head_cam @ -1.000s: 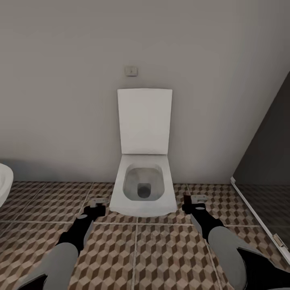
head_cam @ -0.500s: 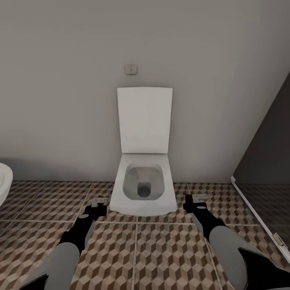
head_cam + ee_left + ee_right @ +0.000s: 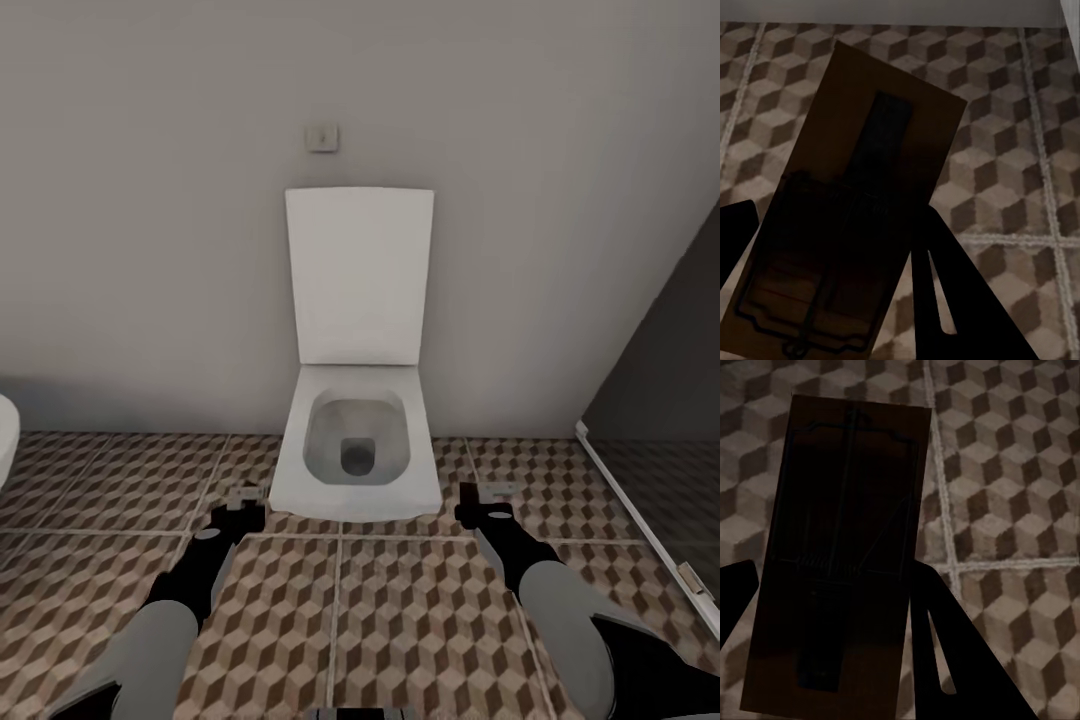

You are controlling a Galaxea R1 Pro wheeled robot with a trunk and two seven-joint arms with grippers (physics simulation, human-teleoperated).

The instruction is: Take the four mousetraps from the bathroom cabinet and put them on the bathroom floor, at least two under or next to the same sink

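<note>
Over the cube-patterned bathroom floor (image 3: 400, 620) I hold both arms low in front of a white toilet. My left gripper (image 3: 241, 500) is shut on a mousetrap (image 3: 870, 187), a flat wood board with dark wire parts that lies between its fingers (image 3: 945, 292) above the tiles. My right gripper (image 3: 490, 497) is likewise shut on a second mousetrap (image 3: 847, 532), which shows dark against the floor (image 3: 1005, 472). In the head view each trap is a small grey tab at the gripper tips, left trap (image 3: 244, 492) and right trap (image 3: 498, 489). The cabinet and the bathroom sink are out of view.
The toilet (image 3: 358, 450) stands straight ahead against the grey wall with its lid (image 3: 358, 275) raised and a flush button (image 3: 321, 137) above. A glass shower screen (image 3: 660, 470) with a white base rail runs along the right. A white rounded fixture (image 3: 5, 440) pokes in at the left edge.
The whole view has shifted: the toilet looks larger and closer, and the left fixture shows less. Both grippers keep their traps and their places in the picture.
</note>
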